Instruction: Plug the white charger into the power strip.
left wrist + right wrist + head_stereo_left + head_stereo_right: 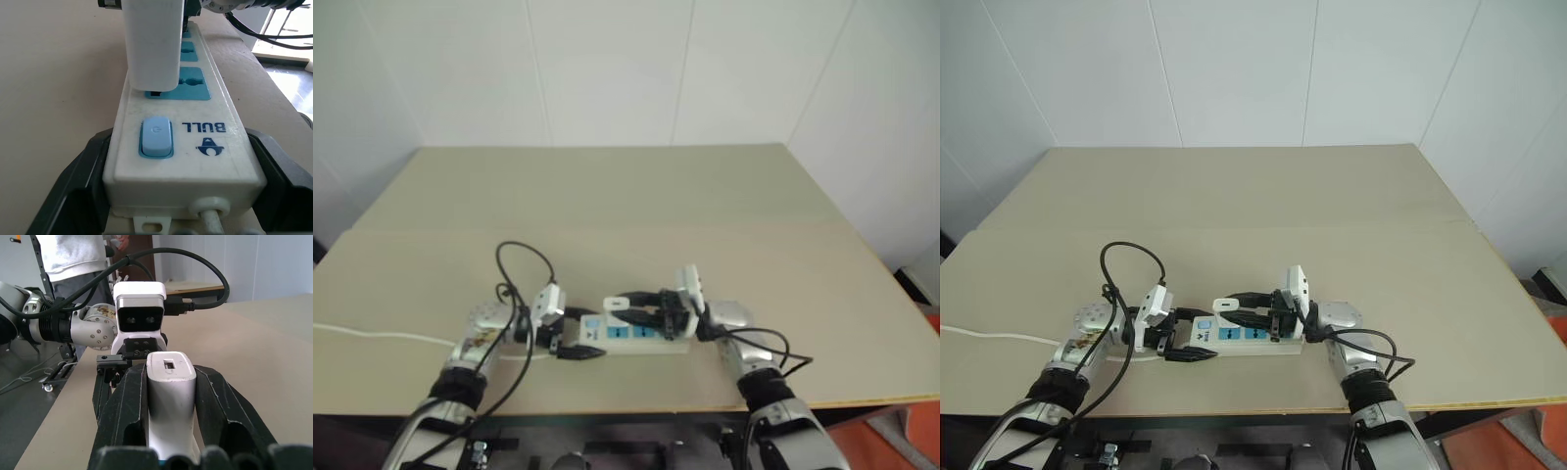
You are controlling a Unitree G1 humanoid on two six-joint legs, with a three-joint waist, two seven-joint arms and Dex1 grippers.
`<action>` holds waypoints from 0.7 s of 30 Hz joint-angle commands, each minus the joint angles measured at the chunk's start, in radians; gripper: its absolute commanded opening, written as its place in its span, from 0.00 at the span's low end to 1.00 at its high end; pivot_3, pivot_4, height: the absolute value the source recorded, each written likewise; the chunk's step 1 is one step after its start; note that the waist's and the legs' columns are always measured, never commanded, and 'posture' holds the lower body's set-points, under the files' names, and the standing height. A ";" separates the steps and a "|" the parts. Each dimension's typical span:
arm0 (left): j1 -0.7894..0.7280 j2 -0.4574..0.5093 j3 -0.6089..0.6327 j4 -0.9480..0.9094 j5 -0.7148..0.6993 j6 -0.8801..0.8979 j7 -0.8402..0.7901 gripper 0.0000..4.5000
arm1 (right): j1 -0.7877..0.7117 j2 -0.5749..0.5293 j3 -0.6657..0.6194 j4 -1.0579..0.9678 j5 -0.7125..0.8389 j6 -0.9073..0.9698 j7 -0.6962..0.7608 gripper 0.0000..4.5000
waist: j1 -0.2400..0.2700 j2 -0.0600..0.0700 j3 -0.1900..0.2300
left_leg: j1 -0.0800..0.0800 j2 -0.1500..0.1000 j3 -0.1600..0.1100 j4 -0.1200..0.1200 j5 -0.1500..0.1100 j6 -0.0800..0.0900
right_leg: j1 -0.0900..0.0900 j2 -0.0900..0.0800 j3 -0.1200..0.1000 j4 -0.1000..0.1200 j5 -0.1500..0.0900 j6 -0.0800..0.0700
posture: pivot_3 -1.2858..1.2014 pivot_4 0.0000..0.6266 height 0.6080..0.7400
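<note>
Low in the frame's centre, the left gripper (pixel 161 215) clamps the power strip's (pixel 195 137) switch end on the surface (pixel 607 196) while the right gripper (pixel 171 431) grasps the white charger (pixel 171 396) over a socket; misaligned pins could jam if pressed.

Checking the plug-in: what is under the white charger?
Under the white charger sits the first blue socket next to the switch of the power strip. The charger covers its prongs and most of that socket face.
</note>
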 commanded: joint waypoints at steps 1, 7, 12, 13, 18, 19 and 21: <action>-0.003 0.017 0.010 0.015 0.004 -0.013 -0.015 0.74 | -0.001 -0.009 0.012 0.044 -0.021 -0.016 0.028 0.25 | -0.001 0.000 0.000 | 0.001 0.000 0.000 0.000 0.000 0.000 | 0.001 0.000 0.000 0.000 0.000 0.000 | 0.52 0.24 1.00; -0.010 0.022 0.018 0.029 -0.003 -0.023 -0.025 0.74 | -0.024 0.006 0.021 0.102 -0.034 -0.036 0.035 0.25 | -0.003 0.000 0.000 | 0.008 0.001 0.000 -0.002 0.000 0.000 | 0.008 0.001 0.000 -0.002 0.000 0.000 | 0.52 0.24 1.00; -0.013 0.025 0.020 0.035 0.001 -0.034 -0.029 0.74 | -0.049 0.013 0.031 0.159 -0.042 -0.035 0.044 0.25 | -0.009 0.000 0.000 | 0.009 0.001 0.000 -0.002 0.000 0.000 | 0.009 0.001 0.000 -0.002 0.000 0.000 | 0.52 0.24 1.00; -0.014 0.026 0.020 0.036 0.001 -0.035 -0.030 0.74 | -0.054 0.014 0.032 0.172 -0.045 -0.035 0.044 0.25 | -0.011 0.000 0.000 | 0.009 0.001 0.000 -0.002 0.000 0.000 | 0.009 0.001 0.000 -0.002 0.000 0.000 | 0.52 0.24 1.00; -0.012 0.025 0.020 0.035 0.002 -0.042 -0.029 0.74 | -0.071 0.018 0.036 0.247 -0.065 -0.051 0.049 0.25 | -0.017 -0.001 -0.001 | 0.009 0.001 0.000 -0.002 0.000 0.000 | 0.009 0.001 0.000 -0.001 0.000 0.000 | 0.52 0.24 1.00; -0.010 0.025 0.020 0.034 0.002 -0.042 -0.029 0.74 | -0.071 0.017 0.039 0.259 -0.070 -0.054 0.050 0.25 | -0.017 -0.001 -0.001 | 0.010 0.001 0.000 -0.002 0.000 0.000 | 0.010 0.001 0.000 -0.001 0.000 0.000 | 0.52 0.24 1.00; -0.006 0.025 0.020 0.030 0.002 -0.042 -0.028 0.74 | -0.069 0.017 0.041 0.278 -0.076 -0.059 0.052 0.25 | -0.018 -0.002 -0.002 | 0.012 0.001 0.000 -0.002 0.000 0.000 | 0.011 0.001 0.000 -0.001 0.000 0.000 | 0.52 0.24 1.00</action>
